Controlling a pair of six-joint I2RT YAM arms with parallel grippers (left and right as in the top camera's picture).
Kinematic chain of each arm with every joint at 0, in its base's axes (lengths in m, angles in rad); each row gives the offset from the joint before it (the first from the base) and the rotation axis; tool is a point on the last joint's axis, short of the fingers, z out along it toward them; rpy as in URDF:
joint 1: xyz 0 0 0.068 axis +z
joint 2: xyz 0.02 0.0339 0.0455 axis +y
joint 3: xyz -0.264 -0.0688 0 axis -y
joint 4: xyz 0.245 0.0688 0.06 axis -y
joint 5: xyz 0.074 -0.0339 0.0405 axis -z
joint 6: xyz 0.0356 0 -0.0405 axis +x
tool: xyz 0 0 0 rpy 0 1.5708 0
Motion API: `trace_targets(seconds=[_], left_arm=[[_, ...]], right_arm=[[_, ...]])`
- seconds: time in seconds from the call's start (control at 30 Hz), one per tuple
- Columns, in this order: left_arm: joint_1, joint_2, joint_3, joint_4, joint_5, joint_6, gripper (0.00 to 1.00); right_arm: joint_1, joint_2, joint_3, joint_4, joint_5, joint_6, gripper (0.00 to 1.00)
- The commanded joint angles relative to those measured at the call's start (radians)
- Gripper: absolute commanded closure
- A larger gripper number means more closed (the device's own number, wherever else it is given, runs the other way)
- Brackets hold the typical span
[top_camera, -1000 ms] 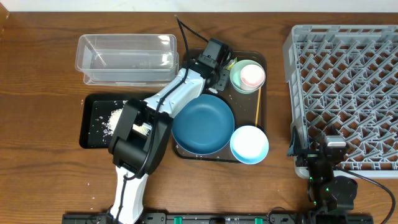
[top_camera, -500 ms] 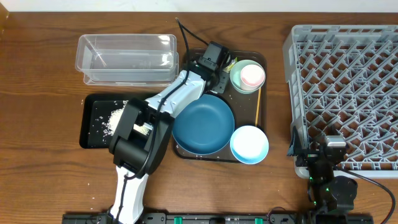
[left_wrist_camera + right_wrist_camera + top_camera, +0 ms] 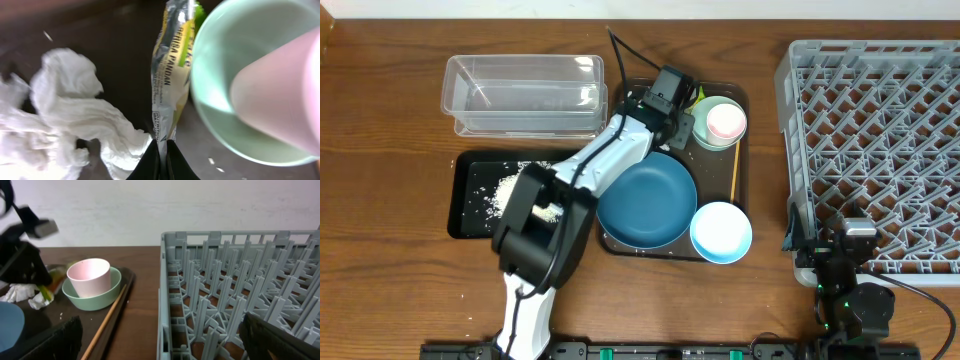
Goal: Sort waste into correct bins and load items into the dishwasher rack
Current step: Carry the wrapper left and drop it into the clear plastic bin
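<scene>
The yellow-green wrapper (image 3: 172, 75), at the brown serving tray's (image 3: 670, 250) far end, is pinched at its lower tip by the left gripper (image 3: 162, 152), hemmed between the mint-green bowl (image 3: 215, 100) and the crumpled tissue (image 3: 75, 115); that arm has edged slightly bowlward since a second ago, the spread-open right gripper (image 3: 842, 250) unmoved by the rack's (image 3: 880, 130) near edge.

One legible marking recorded. Wrapper (image 3: 170, 75), left wrist view: dark capitals run lengthwise along its yellow-green face and read "PERISA PANDAN". Above that line, larger letters near the top are cut off by a fold; only "ake" can be made out, and that uncertainly. Fine print on the silver strip toward the lower end is too blurred to read. In the overhead view the wrapper's print is too small to read.
</scene>
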Motion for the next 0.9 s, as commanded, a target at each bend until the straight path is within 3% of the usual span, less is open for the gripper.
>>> trace_targets(seconds=[0.0,0.23,0.43,0.63,0.87], left_arm=[[0.000,-0.100,-0.004,0.001,-0.008,-0.009,0.94],[0.019,-0.230,-0.004,0.001,-0.017,-0.023,0.94],[0.121,-0.300,-0.004,-0.014,-0.173,-0.241,0.94],[0.274,-0.292,-0.005,-0.072,-0.178,-0.476,0.93],[0.428,-0.279,-0.005,-0.137,-0.177,-0.659,0.92]], right_arm=[[-0.005,-0.004,-0.001,-0.004,0.000,-0.012,0.01],[-0.005,-0.004,-0.001,-0.005,0.000,-0.012,0.01],[-0.005,-0.004,-0.001,-0.005,0.000,-0.012,0.01],[-0.005,-0.004,-0.001,-0.005,0.000,-0.012,0.01],[-0.005,-0.004,-0.001,-0.005,0.000,-0.012,0.01]])
